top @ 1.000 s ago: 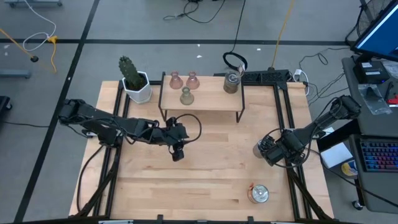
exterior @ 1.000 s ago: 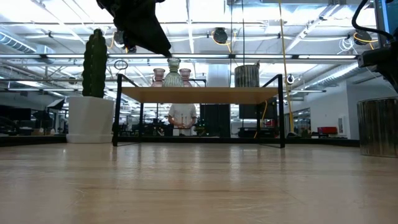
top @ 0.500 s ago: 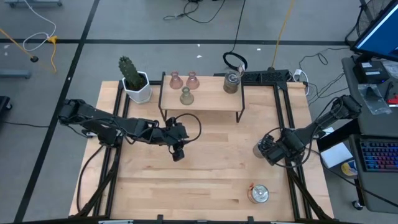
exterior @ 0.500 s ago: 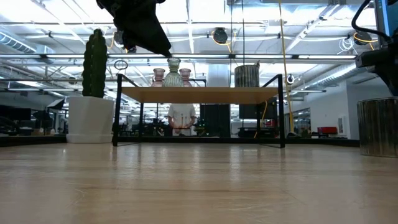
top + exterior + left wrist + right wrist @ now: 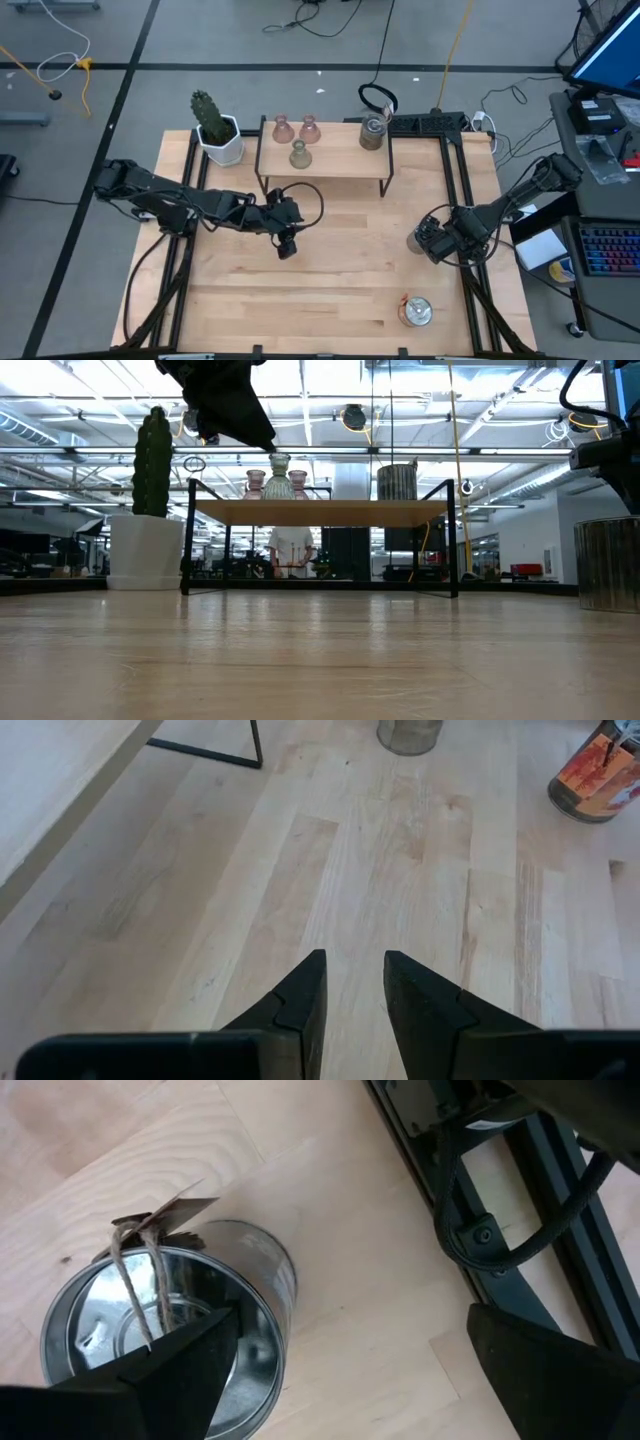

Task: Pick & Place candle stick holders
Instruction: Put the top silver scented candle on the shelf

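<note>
Two pale pink glass holders, an olive-green one and a silver metal one stand on the small wooden shelf. A second silver holder with a twine tag stands on the table at the right. My right gripper is wide open at it, with one finger over its mouth and the other outside. A third silver holder stands at the front right. My left gripper hovers empty over the table's middle, its fingers a narrow gap apart. My right gripper comes at the silver holder from above. One finger stands over the opening and the other outside the wall. I cannot tell whether either finger touches the rim. The holder stands upright on the table.
A white-potted cactus stands left of the shelf. Black frame rails run along the table's left and right sides. Bare wood lies between the two grippers and toward the near edge. A person shows far off in the low view.
My right gripper has edged slightly toward the table's left, over the silver holder. My left arm has kept still.
</note>
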You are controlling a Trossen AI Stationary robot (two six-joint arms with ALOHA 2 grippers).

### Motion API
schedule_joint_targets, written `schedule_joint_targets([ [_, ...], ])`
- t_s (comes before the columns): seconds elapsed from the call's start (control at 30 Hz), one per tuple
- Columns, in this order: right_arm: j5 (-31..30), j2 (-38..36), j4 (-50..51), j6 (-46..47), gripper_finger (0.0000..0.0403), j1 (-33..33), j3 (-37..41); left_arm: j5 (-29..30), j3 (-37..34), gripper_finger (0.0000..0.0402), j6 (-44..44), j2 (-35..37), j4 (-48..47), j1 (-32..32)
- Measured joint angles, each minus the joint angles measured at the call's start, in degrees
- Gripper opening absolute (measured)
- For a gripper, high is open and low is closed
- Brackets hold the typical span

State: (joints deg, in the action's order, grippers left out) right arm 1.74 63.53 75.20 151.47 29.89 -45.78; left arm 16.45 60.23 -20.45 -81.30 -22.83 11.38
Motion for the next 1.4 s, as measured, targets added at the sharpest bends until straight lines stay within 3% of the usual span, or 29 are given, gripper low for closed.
schedule_joint_targets([
  [0.47, 1.6, 0.1, -0.5, -0.5, 0.0380, -0.7, 0.0, 0.0, 0.0, 0.0104, 0.3, 0.0, 0.0, 0.0],
  [1.1, -0.8, 0.1, -0.5, -1.1, 0.0211, -0.7, 0.1, 0.0, 0.0, 0.0104, 0.2, 0.0, 0.0, 0.0],
  [1.23, -4.6, 0.1, -0.8, -1.7, 0.0188, -1.0, 0.1, 0.0, 0.0, 0.0104, 0.2, 0.0, 0.0, 0.0],
  [1.4, -4.9, 0.1, -0.4, -2.2, 0.0176, -1.8, 0.1, 0.0, 0.0, 0.0104, 0.0, 0.0, 0.0, 0.0],
])
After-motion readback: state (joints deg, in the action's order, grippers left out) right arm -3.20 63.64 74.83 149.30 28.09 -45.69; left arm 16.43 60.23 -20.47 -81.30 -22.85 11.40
